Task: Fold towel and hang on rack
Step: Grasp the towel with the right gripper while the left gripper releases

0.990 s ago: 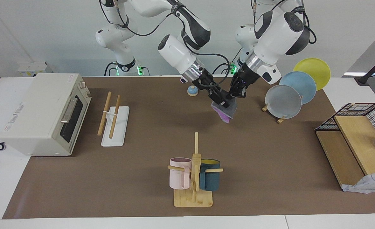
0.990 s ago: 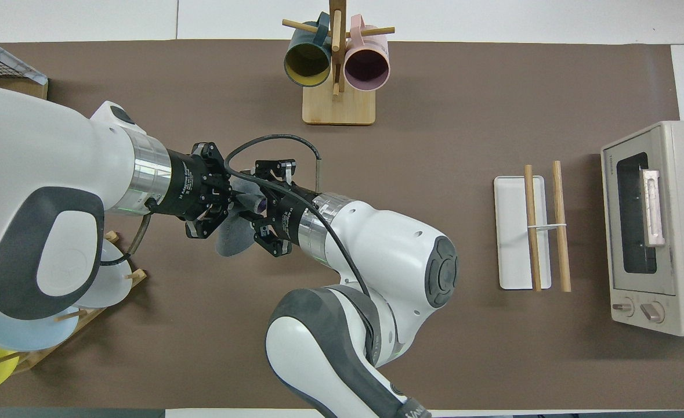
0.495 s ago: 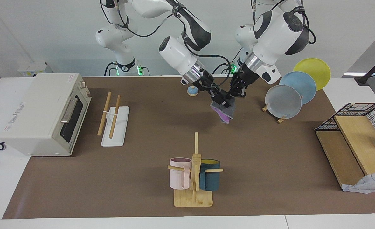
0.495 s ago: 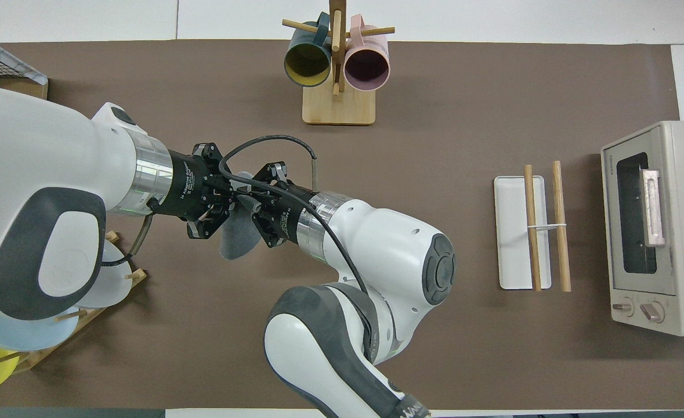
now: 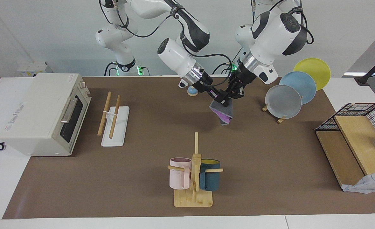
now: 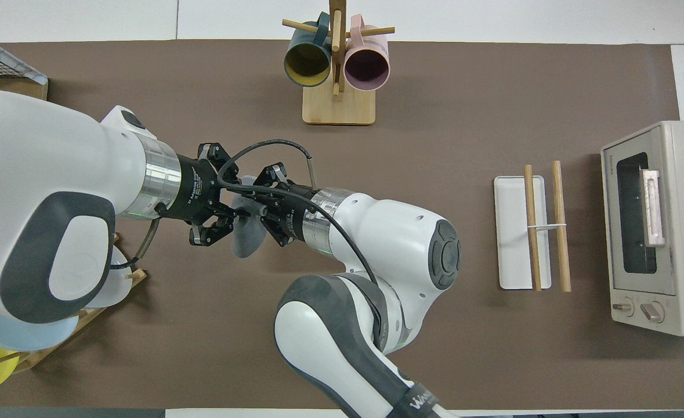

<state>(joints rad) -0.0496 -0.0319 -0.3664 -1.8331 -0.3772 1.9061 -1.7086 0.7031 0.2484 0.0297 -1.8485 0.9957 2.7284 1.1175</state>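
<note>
The towel (image 5: pixel 224 112) hangs folded in the air over the brown bench (image 5: pixel 270 165), between the mug tree (image 5: pixel 194 171) and the robots, well apart from the rack (image 5: pixel 112 119) near the toaster oven (image 5: pixel 44 113). The right gripper (image 5: pixel 223 101) is clenched on the towel's top edge. The left gripper (image 5: pixel 231 94) is just beside it at the same edge; I cannot tell whether it grips or has let go.

The table (image 5: pixel 142 190) wore a brown mat carrying a toaster oven (image 5: pixel 44 113), the rack (image 5: pixel 114 122), a mug tree (image 5: pixel 193 181), plate stand (image 5: pixel 281 119), wooden shelf (image 5: pixel 349 152) and perhaps a small blue knob (image 5: pixel 192 91).
</note>
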